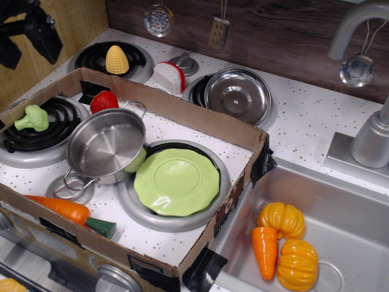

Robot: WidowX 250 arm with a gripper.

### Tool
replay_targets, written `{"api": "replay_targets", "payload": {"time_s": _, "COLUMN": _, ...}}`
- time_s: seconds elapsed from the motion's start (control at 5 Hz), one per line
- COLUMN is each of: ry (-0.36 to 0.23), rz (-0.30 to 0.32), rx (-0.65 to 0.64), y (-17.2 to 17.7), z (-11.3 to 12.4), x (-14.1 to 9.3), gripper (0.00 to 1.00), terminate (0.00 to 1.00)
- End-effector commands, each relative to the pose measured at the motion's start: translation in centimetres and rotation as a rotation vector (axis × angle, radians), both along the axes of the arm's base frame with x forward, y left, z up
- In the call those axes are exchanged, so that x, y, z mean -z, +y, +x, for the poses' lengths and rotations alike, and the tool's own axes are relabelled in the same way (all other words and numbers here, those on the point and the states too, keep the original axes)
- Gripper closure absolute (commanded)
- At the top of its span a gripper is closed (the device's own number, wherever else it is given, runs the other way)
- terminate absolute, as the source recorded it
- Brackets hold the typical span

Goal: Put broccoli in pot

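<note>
The broccoli (33,118) is a small light-green floret lying on the left coil burner (55,125). The pot (105,146) is a shiny steel saucepan with wire loop handles. It stands tilted and empty in the middle of the cardboard box, its right edge against the green plate (177,182). My black gripper (27,48) is high in the top left corner, well above and behind the broccoli and far from the pot. Its fingers stand apart with nothing between them.
A cardboard box wall (194,120) rings the work area. A carrot (68,212) lies at the front, a red toy (104,101) behind the pot, corn (117,59) on the back burner. A steel lid (238,95) sits behind the box. The sink (340,207) holds pumpkins and a carrot.
</note>
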State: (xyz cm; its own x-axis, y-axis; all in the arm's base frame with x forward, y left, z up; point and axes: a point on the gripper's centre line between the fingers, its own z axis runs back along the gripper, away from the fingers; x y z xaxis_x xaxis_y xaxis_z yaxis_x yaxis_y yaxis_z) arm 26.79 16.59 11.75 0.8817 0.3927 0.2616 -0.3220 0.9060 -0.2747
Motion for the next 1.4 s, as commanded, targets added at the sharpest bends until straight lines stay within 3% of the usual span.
{"api": "replay_targets", "payload": {"time_s": 0.0, "ry": 0.011, "rz": -0.056, "rx": -0.3, "y": 0.0, "z": 0.4, "x": 1.3, "gripper": 0.0, "terminate": 0.0}}
{"api": "replay_targets", "payload": {"time_s": 0.2, "ry": 0.039, "rz": -0.023, "rx": -0.466, "y": -0.3, "z": 0.5, "x": 2.3, "gripper": 0.0, "terminate": 0.0}}
{"api": "replay_targets", "payload": {"time_s": 0.4, "ry": 0.072, "rz": 0.047, "rx": -0.537, "y": 0.3, "z": 0.1, "x": 3.8, "gripper": 0.0, "terminate": 0.0}}
{"api": "replay_targets", "payload": {"time_s": 0.6, "ry": 0.109, "rz": 0.127, "rx": -0.606, "y": 0.8, "z": -0.4, "x": 3.8, "gripper": 0.0, "terminate": 0.0}}
{"api": "replay_targets", "payload": {"time_s": 0.8, "ry": 0.154, "rz": 0.155, "rx": -0.705, "y": 1.8, "z": -1.0, "x": 3.5, "gripper": 0.0, "terminate": 0.0}}
{"api": "replay_targets", "payload": {"time_s": 1.2, "ry": 0.257, "rz": 0.086, "rx": -0.846, "y": 2.5, "z": -0.8, "x": 3.7, "gripper": 0.0, "terminate": 0.0}}
